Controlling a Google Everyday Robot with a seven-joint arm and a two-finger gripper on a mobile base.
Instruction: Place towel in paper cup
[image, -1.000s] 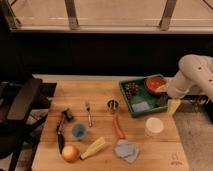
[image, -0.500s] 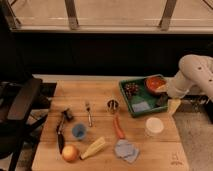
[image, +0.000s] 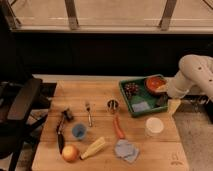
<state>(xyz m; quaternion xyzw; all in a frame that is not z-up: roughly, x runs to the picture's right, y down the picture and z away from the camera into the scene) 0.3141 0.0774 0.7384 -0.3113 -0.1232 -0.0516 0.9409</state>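
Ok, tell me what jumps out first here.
The bulky white robot arm looms at the right edge, its gripper hanging beside the green plastic tray. On the wooden table, the crumpled grey-blue towel lies apart, front-left of the white paper cup.

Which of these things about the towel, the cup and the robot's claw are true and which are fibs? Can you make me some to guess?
1. The towel lies flat on the table, outside the paper cup. True.
2. The claw is carrying the towel. False: the claw hangs by the green tray, at its far side from the towel, and the towel lies alone on the table.
3. The carrot lies between the blue cup and the paper cup. True.
4. The grapes are inside the paper cup. False: they sit in the green tray.
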